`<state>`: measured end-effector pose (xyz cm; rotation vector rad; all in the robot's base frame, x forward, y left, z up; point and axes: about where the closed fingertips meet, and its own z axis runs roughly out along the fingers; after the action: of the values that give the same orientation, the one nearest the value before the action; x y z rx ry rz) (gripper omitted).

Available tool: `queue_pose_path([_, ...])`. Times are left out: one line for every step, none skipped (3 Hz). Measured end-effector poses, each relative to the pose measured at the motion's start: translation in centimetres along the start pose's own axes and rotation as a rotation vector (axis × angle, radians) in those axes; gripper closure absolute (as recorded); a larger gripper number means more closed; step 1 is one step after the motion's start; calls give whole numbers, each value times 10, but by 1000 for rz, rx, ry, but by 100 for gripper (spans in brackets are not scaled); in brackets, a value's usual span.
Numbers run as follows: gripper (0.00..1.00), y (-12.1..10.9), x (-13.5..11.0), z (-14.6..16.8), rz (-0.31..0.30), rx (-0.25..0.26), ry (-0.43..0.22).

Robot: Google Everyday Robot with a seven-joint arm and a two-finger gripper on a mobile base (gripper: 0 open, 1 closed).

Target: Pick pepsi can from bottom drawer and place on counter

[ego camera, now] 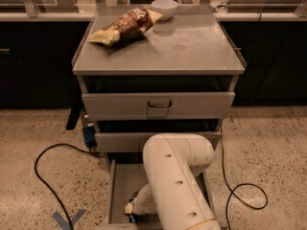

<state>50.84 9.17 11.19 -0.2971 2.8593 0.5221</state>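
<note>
Blue metal of the can (134, 219) is glimpsed at the bottom drawer's (121, 186) front, just under the gripper (130, 209); whether it is gripped cannot be told. A loose hold could let it be dropped before the table (192, 47) is reached.

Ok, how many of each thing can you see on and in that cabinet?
Drawers: 3 (top drawer, middle drawer, bottom drawer)
Chip bag: 1, on the counter
White bowl: 1
Pepsi can: 1, at the gripper in the bottom drawer
Total: 6
</note>
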Motion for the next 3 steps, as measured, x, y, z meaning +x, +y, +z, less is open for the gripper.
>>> queue_pose_path([66, 1, 0, 0, -1, -17, 1])
queue_pose_path([88, 33, -25, -12, -67, -158, -40])
queue_pose_path([100, 81, -33, -61, -189, -377, -82])
